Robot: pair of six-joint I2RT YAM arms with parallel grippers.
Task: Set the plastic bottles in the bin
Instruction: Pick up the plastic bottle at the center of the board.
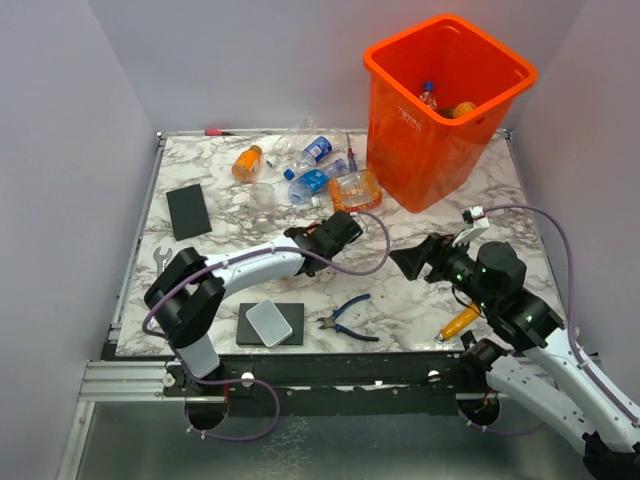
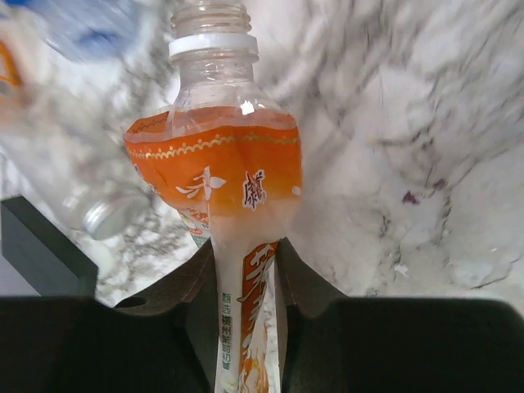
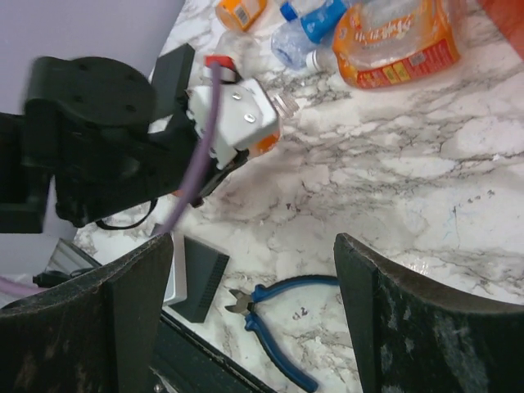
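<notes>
Grip first: my left end effector (image 2: 246, 270) is clenched on a clear bottle with an orange label (image 2: 214, 176), pinching its flattened lower body so that the uncapped neck points away from the wrist. I judge that hold sensible, since the crushed part is thin enough for the jaws to bite, while the rounder shoulder would likely slip. In the overhead view this sits at the centre of the frame, close to the counter (image 1: 400, 305); whether the bottle touches it I cannot tell. Just above lies the loose pile of bottles (image 1: 310, 170), in the upper middle. The bin (image 1: 420, 150) stands in the upper right, beside the pile, with a couple of bottles already showing inside, so the job reads as partly done with several pieces left. My right end effector (image 1: 405, 262) hangs released at the right middle, jaws wide and holding nothing, apparently waiting to take the bottle from my left one. Near the bottom centre lie blue-handled pliers (image 1: 350, 318), apart from both arms. Next, as I see it, comes a handover of the bottle to my right end effector, which then takes it to the bin.
</notes>
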